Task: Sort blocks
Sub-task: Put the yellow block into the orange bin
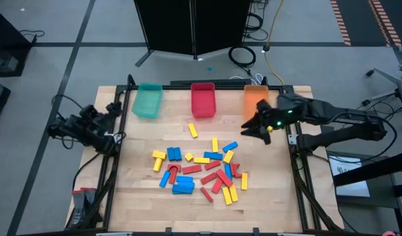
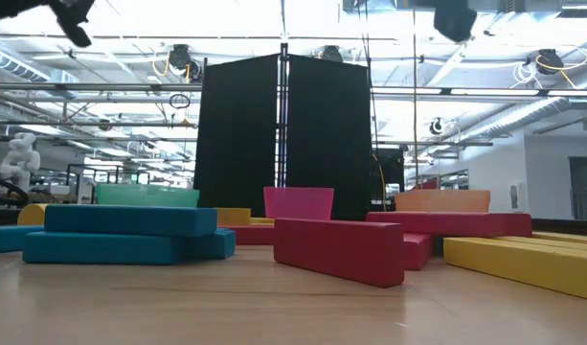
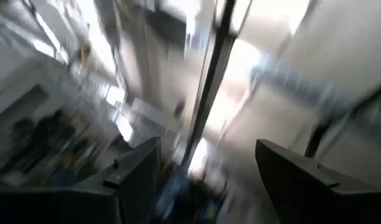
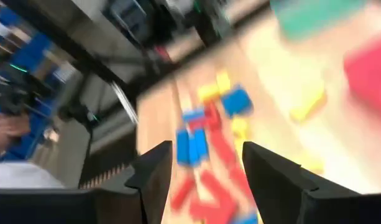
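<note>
Blocks [image 1: 201,172] in red, yellow and blue lie in a loose cluster on the wooden tabletop [image 1: 141,206], spread across its middle and toward the near edge. One yellow block [image 1: 193,130] lies apart from the cluster, nearer the far edge and just short of the red bin [image 1: 202,99]. Several blue blocks [image 1: 181,185] sit at the left side of the cluster, two of them stacked or touching; red and yellow bars overlap at its right side.

Three bins stand in a row along the far edge: a teal bin [image 1: 147,100] toward the far-left corner, the red bin in the middle, an orange bin [image 1: 255,96] toward the far-right corner.

The right gripper [image 1: 251,129] hangs above the tabletop near its right edge, just in front of the orange bin and partly covering it from above. Its fingers [image 4: 154,177] stand spread apart with nothing visible between them; the right wrist view looks past them at the block cluster.

The left gripper [image 1: 118,136] sits at the left edge of the tabletop, outside the frame rail and well apart from the blocks. Its fingers [image 3: 137,177] stand wide apart and empty, pointed at the room rather than the tabletop.

In the low view, blue blocks [image 2: 130,235], a red block [image 2: 337,250] and a yellow block [image 2: 523,261] lie flat in the foreground, with the three bins behind them.
</note>
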You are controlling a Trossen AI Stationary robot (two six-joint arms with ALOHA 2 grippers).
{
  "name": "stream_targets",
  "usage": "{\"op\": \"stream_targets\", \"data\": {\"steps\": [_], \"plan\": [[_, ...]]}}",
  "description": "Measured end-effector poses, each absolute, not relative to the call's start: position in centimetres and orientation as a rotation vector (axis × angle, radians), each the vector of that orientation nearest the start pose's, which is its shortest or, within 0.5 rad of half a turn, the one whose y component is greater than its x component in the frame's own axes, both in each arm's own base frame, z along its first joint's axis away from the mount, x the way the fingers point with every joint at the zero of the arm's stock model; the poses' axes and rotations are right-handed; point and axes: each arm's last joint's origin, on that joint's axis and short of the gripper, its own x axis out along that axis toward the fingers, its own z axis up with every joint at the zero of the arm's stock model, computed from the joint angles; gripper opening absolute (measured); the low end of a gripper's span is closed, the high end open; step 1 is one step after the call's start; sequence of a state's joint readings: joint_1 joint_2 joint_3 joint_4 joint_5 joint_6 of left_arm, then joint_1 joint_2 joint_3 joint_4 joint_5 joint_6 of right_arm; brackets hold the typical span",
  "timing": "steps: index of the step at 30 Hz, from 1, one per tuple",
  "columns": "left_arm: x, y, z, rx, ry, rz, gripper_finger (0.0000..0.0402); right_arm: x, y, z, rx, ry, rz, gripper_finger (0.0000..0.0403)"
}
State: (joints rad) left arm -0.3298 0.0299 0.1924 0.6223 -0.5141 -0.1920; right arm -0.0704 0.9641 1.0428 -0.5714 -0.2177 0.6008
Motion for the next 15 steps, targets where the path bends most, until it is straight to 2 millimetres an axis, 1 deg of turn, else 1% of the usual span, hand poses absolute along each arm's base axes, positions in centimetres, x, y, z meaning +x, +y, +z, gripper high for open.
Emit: {"op": "stream_targets", "data": {"steps": [2,4,6,9,11,13,15], "plan": [[6.3,-0.7,28.8,-0.488,-0.547,0.104,0.0267,19.9,0.1,34.1,0.675,0.654,0.019,0.0192],[7.0,-0.9,30.3,-0.48,-0.402,0.112,0.0267,20.5,1.0,32.9,0.67,0.775,0.045,0.0192],[7.6,-1.1,32.2,-0.46,-0.327,0.11,0.0267,21.0,1.9,31.9,0.633,0.863,0.067,0.0192],[8.5,-1.5,35.4,-0.399,-0.28,0.1,0.0267,21.7,2.9,30.6,0.545,0.951,0.073,0.0192],[9.2,-1.7,36.9,-0.362,-0.206,0.114,0.0267,22.3,3.4,29.8,0.513,0.995,0.058,0.0192],[9.8,-1.9,38.1,-0.362,-0.13,0.14,0.0267,22.8,4.1,28.9,0.502,1.052,0.062,0.0192],[10.3,-2.1,38.7,-0.356,-0.034,0.163,0.0267,23.1,5.2,27.9,0.474,1.131,0.078,0.0192]]}}
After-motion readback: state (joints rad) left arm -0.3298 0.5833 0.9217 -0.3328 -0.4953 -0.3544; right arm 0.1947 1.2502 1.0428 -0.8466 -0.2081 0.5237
